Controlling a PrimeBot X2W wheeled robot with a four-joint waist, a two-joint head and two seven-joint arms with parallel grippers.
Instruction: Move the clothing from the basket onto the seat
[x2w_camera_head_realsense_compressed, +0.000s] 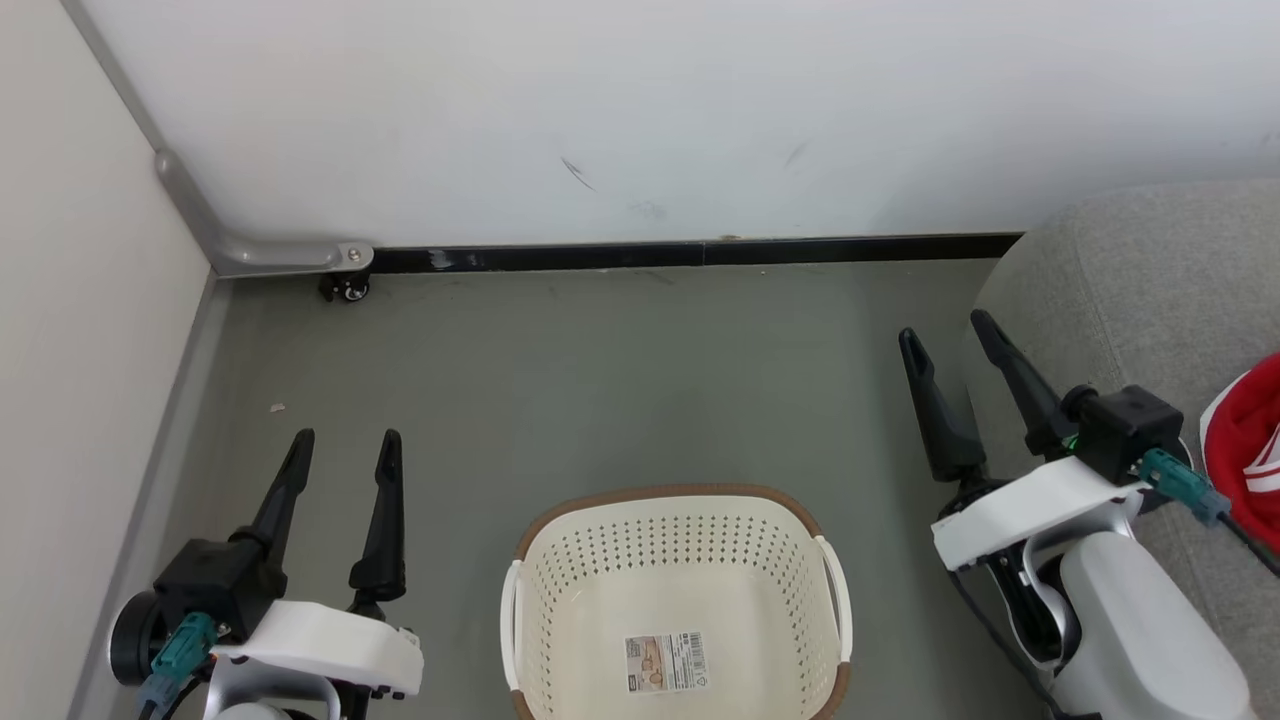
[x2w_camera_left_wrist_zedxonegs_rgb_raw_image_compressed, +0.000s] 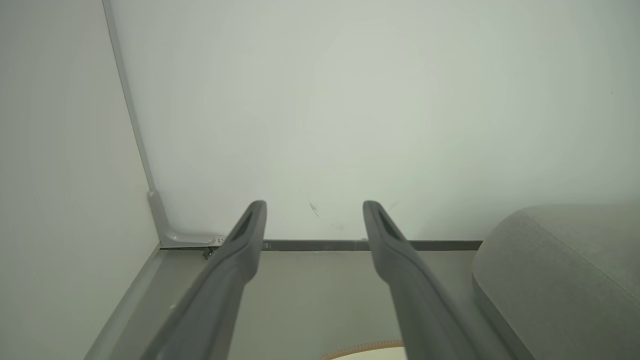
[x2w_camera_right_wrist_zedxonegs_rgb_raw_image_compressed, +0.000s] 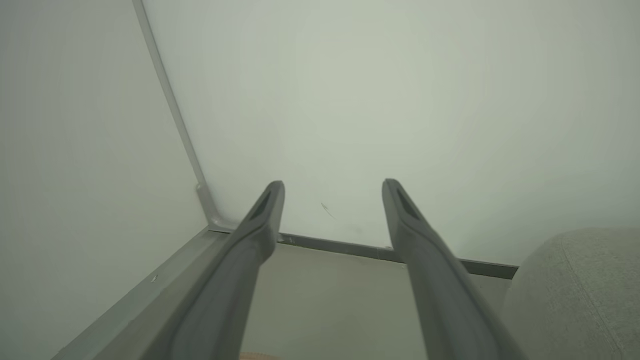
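The cream perforated basket (x2w_camera_head_realsense_compressed: 560, 590) with a brown rim stands on the floor at the bottom centre, holding only a label sticker (x2w_camera_head_realsense_compressed: 667, 662) on its bottom. Red clothing with white trim (x2w_camera_head_realsense_compressed: 1250, 450) lies on the light-grey seat (x2w_camera_head_realsense_compressed: 1130, 290) at the right edge. My left gripper (x2w_camera_head_realsense_compressed: 345, 442) is open, left of the basket, with nothing between its fingers. My right gripper (x2w_camera_head_realsense_compressed: 945, 330) is open beside the seat's front corner, also holding nothing. In the left wrist view the left gripper (x2w_camera_left_wrist_zedxonegs_rgb_raw_image_compressed: 315, 205) points at the wall, with the seat (x2w_camera_left_wrist_zedxonegs_rgb_raw_image_compressed: 560, 270) at the right. The right gripper (x2w_camera_right_wrist_zedxonegs_rgb_raw_image_compressed: 332, 184) shows the same, with the seat (x2w_camera_right_wrist_zedxonegs_rgb_raw_image_compressed: 575, 290) at its lower right.
A white wall (x2w_camera_head_realsense_compressed: 640, 110) with a dark baseboard (x2w_camera_head_realsense_compressed: 700, 253) closes the far side. A pale side panel (x2w_camera_head_realsense_compressed: 80, 300) runs along the left, with a grey bracket and small caster (x2w_camera_head_realsense_compressed: 347, 288) at the corner. Grey floor (x2w_camera_head_realsense_compressed: 620, 380) lies between the basket and the wall.
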